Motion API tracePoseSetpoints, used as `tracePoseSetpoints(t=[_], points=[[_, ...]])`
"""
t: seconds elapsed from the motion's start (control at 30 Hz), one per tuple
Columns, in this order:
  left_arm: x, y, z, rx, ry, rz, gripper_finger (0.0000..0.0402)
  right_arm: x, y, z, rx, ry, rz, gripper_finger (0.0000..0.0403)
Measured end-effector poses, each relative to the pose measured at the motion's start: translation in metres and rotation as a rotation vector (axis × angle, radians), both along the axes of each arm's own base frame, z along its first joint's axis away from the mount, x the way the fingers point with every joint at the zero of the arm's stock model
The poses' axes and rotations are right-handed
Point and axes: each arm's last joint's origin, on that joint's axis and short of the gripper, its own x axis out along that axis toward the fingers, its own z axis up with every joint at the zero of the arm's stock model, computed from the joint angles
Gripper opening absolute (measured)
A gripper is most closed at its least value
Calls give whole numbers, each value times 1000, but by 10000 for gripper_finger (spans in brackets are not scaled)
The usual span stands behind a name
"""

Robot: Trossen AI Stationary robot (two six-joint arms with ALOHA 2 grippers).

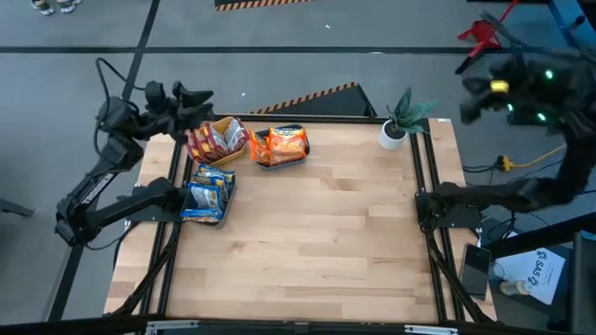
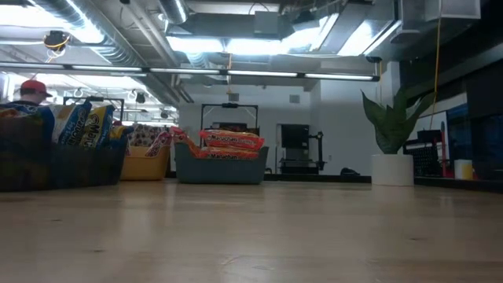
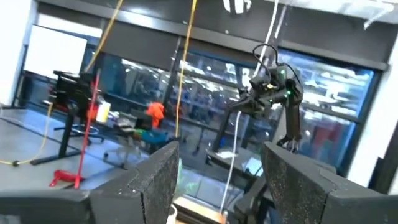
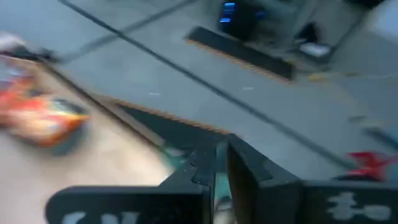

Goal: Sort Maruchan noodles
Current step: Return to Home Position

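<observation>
The Maruchan noodles sit in three bins at the table's far left. Red-maroon packets (image 1: 216, 140) fill a yellow bin, orange packets (image 1: 279, 145) a grey-teal bin, and blue-silver packets (image 1: 209, 194) a dark bin nearer the left edge. In the low view the orange packets (image 2: 229, 141) stand up out of their bin, and the blue ones (image 2: 82, 124) show at the left. My left gripper (image 1: 197, 94) (image 3: 217, 165) is open, raised above the far-left corner beside the yellow bin, and holds nothing. My right gripper (image 1: 471, 91) (image 4: 221, 163) is shut and empty, held high beyond the far-right corner.
A small potted plant (image 1: 399, 119) (image 2: 393, 134) stands at the far-right corner. The bare wooden tabletop (image 1: 326, 233) stretches across the middle and near side. Dark frame rails (image 1: 424, 205) run along both side edges. A person in a red cap (image 2: 31, 88) shows far behind the table.
</observation>
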Motion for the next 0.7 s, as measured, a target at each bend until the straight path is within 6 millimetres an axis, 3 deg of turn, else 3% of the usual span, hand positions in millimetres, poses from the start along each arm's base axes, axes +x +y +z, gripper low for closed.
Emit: tracePoseSetpoints(t=[0.17, 0.3, 0.5, 0.7], points=[[-1, -3, -5, 31, 69, -43, 222, -1, 22, -23, 112, -153, 456, 26], [3, 2, -13, -20, 119, -21, 222, 24, 6, -53, 131, -341, 741, 26], [13, 10, -51, -81, 142, -25, 222, 65, -34, -128, 184, -580, 862, 26], [22, -4, -92, -90, 34, -161, 222, 69, -23, -159, 101, -763, 893, 26]])
